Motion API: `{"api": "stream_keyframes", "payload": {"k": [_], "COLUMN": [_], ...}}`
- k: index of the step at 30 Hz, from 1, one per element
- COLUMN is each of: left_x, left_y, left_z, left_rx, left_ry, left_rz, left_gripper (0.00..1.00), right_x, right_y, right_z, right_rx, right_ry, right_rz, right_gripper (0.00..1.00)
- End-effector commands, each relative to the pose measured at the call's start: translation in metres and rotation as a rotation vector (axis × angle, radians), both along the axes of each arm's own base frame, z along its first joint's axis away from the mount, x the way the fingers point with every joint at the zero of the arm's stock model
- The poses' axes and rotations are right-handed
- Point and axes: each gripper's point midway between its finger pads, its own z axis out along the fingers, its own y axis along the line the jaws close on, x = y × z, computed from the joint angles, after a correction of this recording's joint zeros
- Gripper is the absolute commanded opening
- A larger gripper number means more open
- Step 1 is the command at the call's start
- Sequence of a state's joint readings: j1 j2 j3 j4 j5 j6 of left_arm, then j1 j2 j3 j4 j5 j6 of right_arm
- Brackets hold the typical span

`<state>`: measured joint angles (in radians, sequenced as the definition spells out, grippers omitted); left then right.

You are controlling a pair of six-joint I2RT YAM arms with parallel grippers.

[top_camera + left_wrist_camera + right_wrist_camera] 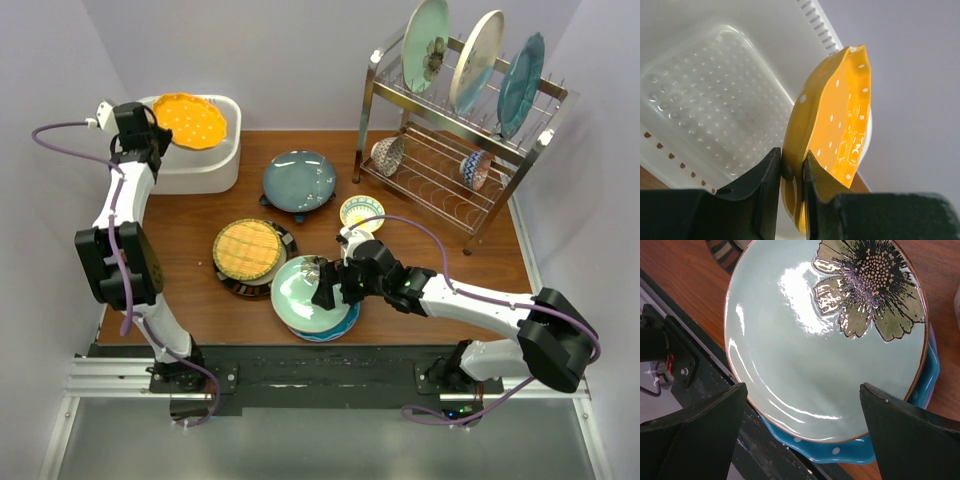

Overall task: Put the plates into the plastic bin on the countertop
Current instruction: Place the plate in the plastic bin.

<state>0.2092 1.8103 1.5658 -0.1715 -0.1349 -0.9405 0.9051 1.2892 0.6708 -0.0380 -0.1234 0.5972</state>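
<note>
At far left, the left tool (792, 172) pinches the orange plate (835, 125) by its rim, holding it over the plastic bin (215, 165) on the worktop (190, 250). Near the front edge, the right tool (802, 390) hangs spread wide above the pale green floral plate (805, 340), which is stacked on a blue dotted plate (840, 452).

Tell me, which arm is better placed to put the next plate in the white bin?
Left. The left hand pinches the orange plate over the bin; the right hand hangs open above the green flower plate.

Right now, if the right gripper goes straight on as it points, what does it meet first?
Most likely the glossy pale green floral plate, stacked on a blue dotted plate.
</note>
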Motion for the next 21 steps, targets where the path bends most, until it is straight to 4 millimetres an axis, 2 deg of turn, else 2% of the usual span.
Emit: {"api": "stream_keyframes", "payload": {"k": [1, 4, 10, 20, 21], "left_x": [0.017, 0.021, 0.032, 0.046, 0.048], "left_y": [0.021, 0.028, 0.029, 0.023, 0.022], "left_z": [0.081, 0.072, 0.063, 0.056, 0.062], "left_rx": [0.088, 0.122, 0.138, 0.219, 0.236], "left_ry": [-0.221, -0.19, -0.17, -0.122, -0.126], "left_rz": [0.063, 0.077, 0.064, 0.031, 0.033], "left_gripper": [0.0, 0.0, 0.0, 0.0, 0.0], "right_x": [0.007, 0.008, 0.007, 0.008, 0.009], "right_y": [0.013, 0.013, 0.015, 0.016, 0.017], "right_z": [0.02, 0.02, 0.019, 0.02, 0.019], "right_rx": [0.038, 0.037, 0.036, 0.039, 0.037], "right_ry": [-0.044, -0.042, -0.04, -0.042, -0.042], "right_rz": [0.017, 0.017, 0.026, 0.028, 0.029], "right_gripper": [0.99, 0.99, 0.99, 0.99, 0.99]}}
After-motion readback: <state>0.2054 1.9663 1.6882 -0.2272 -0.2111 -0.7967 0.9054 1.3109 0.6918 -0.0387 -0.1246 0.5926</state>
